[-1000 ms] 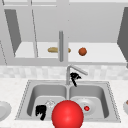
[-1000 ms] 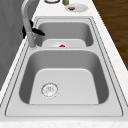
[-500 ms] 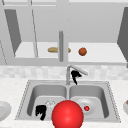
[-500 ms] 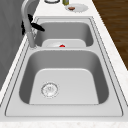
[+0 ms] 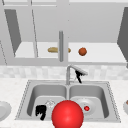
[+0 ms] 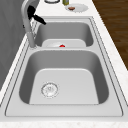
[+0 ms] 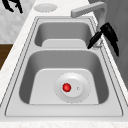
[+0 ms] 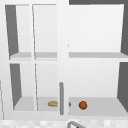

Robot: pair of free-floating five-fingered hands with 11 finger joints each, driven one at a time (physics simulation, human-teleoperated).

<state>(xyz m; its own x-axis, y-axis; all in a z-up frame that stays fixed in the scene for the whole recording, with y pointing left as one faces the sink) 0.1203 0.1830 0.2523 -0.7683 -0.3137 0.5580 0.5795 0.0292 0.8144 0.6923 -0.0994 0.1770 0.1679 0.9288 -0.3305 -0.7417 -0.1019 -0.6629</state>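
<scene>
Kitchen sink [image 5: 110,100], double basin, faucet [image 5: 75,69] central.
Right hand [image 5: 78,75] sits just under faucet spout, fingers straight, holding nothing; advise square contact before pushing. Left hand [image 5: 41,111] idles, curled.

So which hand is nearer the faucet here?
The right hand: it sits just under the faucet spout, beside its neck. The left hand hangs apart at the front edge of the sink's left basin.
</scene>
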